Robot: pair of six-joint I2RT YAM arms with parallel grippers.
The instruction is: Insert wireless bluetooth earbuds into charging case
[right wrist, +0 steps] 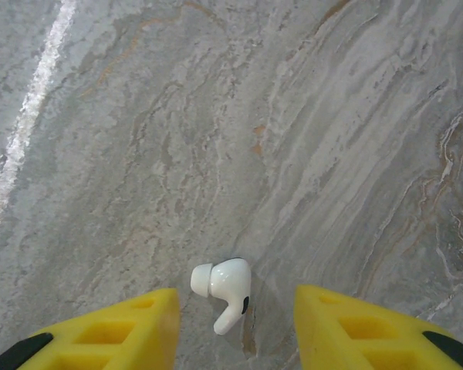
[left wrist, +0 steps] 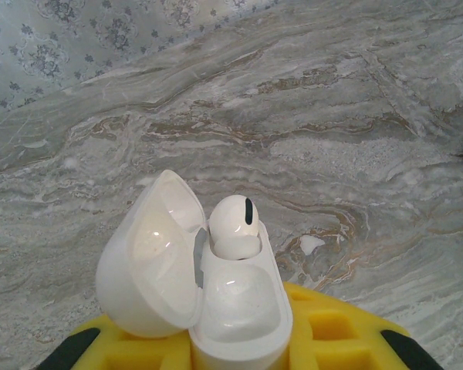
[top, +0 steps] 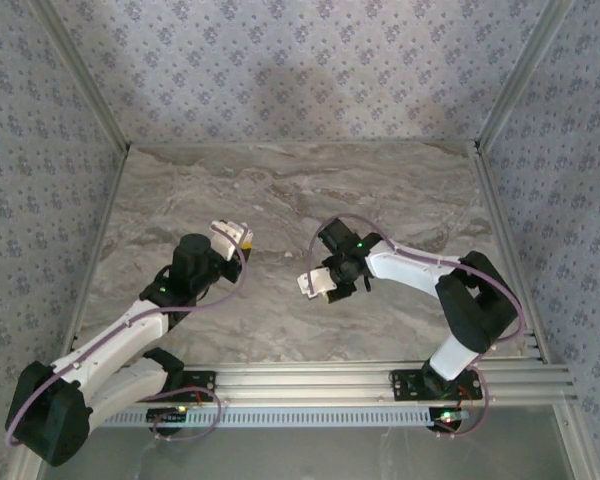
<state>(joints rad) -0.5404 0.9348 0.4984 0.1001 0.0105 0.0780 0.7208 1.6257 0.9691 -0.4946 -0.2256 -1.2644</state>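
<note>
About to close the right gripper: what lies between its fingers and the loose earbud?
Nothing but bare marble table. In the right wrist view the earbud lies on it inside the open right gripper, touching neither finger.

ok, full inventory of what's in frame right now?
charging case: 1, white, lid open, clamped in the left gripper
seated earbud: 1, white, sitting in the case's open body
loose earbud: 1, white, lying on the table between the right gripper fingers, touching neither
table: 1, grey-brown marble pattern, under everything
walls: 3 sides, grey floral wallpaper, around the table
rail: 1, silver, along the table's near edge, under the arm bases
left gripper: 1, yellow fingers, shut on the charging case
right gripper: 1, yellow fingers, open, straddling the loose earbud
</note>
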